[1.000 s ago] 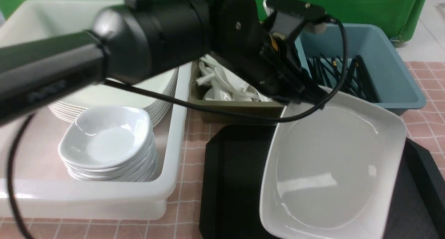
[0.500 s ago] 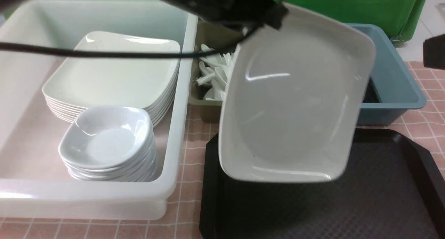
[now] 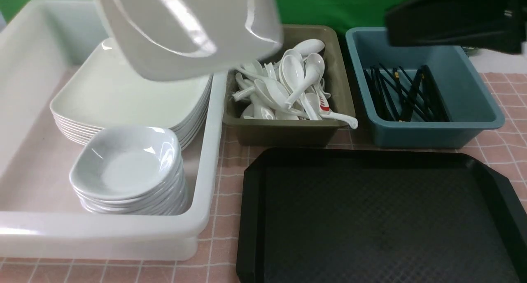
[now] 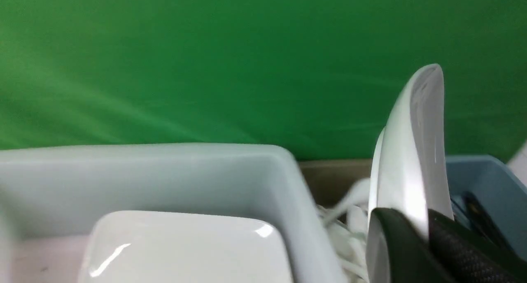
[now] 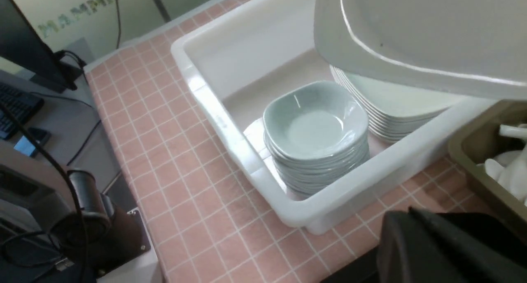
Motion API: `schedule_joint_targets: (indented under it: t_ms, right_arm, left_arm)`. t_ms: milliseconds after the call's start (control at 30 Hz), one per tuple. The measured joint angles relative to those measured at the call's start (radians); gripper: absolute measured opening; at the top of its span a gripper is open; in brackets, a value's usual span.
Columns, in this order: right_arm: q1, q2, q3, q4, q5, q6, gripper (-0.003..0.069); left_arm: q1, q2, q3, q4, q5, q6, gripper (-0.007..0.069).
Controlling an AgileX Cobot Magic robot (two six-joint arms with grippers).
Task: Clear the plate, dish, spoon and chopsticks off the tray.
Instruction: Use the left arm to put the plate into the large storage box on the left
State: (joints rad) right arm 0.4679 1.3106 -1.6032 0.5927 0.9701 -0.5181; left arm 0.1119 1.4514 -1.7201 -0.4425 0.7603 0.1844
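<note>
Large glossy white rounded-square plate (image 3: 185,28) hangs tilted at eleven o'clock over the plate stack (image 3: 123,98) in the white plastic bin (image 3: 214,151), its rim clenched in the left gripper (image 4: 426,229). Black right gripper (image 3: 397,26), at one o'clock, is closed.

Plate (image 3: 185,28): large, glossy white, rounded-square, held aloft and steeply tilted above the stack of plates (image 3: 123,98) in the white tub (image 3: 103,233); one rim is clamped in the left gripper (image 4: 426,227). Tray (image 3: 370,217): black, cut-off corners, diamond-textured floor, flat on the tabletop (image 3: 230,172), just before the olive bin (image 3: 288,133) and blue bin (image 3: 465,122). White spoons (image 3: 288,85) fill the olive bin and black chopsticks (image 3: 405,96) the blue; the task's own cannot be singled out.
</note>
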Motion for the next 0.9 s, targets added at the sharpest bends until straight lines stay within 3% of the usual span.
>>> schedule_joint_targets:
  t_ms: [167,300,533,833,900]
  right_arm:
    - [0.09,0.114,-0.109,-0.065,-0.005,0.052,0.003]
    - [0.126,0.213,-0.197,-0.124,-0.005,0.119,0.003]
    - [0.145,0.369,-0.382,-0.332,0.065,0.3,0.003]
    - [0.146,0.42,-0.424,-0.356,0.12,0.325,0.003]
    - [0.146,0.42,-0.424,-0.355,0.13,0.325,0.003]
  left_arm:
    - [0.23,0.057,0.026,-0.161,-0.03,0.06,0.0018]
    - [0.311,0.141,0.073,-0.315,-0.096,0.109,0.0019]
    - [0.282,0.311,0.138,-0.434,-0.148,0.128,0.002]
    - [0.249,0.396,0.185,-0.445,-0.204,0.119,0.0021]
    - [0.247,0.399,0.188,-0.4,-0.232,0.099,0.0021]
